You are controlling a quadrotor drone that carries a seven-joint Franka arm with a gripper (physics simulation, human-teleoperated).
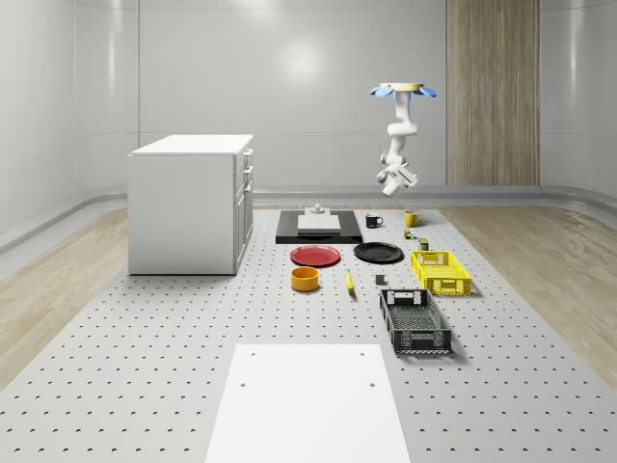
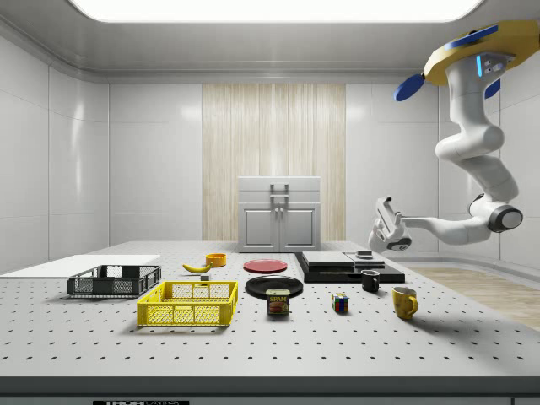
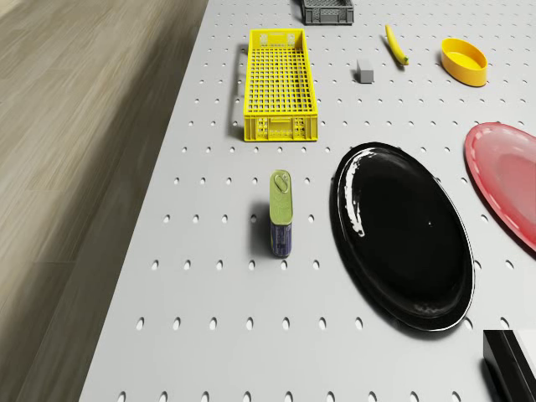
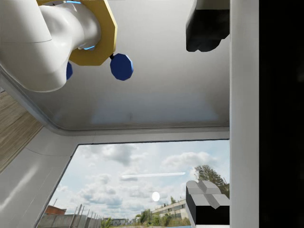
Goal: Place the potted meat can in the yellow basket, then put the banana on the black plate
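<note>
White cabinet (image 1: pixel 190 203) at the whole-scene view's left of the perforated table (image 1: pixel 145 328). Black plate (image 3: pixel 404 234) lies beside the red plate (image 3: pixel 507 188); yellow basket (image 3: pixel 280 84) and grey crate (image 1: pixel 415 321) stand apart. The drone (image 2: pixel 472 55) hovers high above the table's far end, arm (image 2: pixel 477 156) bent downward then sideways. Gripper (image 4: pixel 207 121) tilted upward, fingers spread wide, empty. Potted meat can (image 3: pixel 281 213) stands well below it, between basket and black plate; banana (image 3: pixel 395 44) lies near the yellow bowl (image 3: pixel 465 61).

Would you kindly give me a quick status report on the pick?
Drone hovering high, end effector open, empty, above table. Potted meat can untouched, between yellow basket and black plate. Path unobstructed.
</note>
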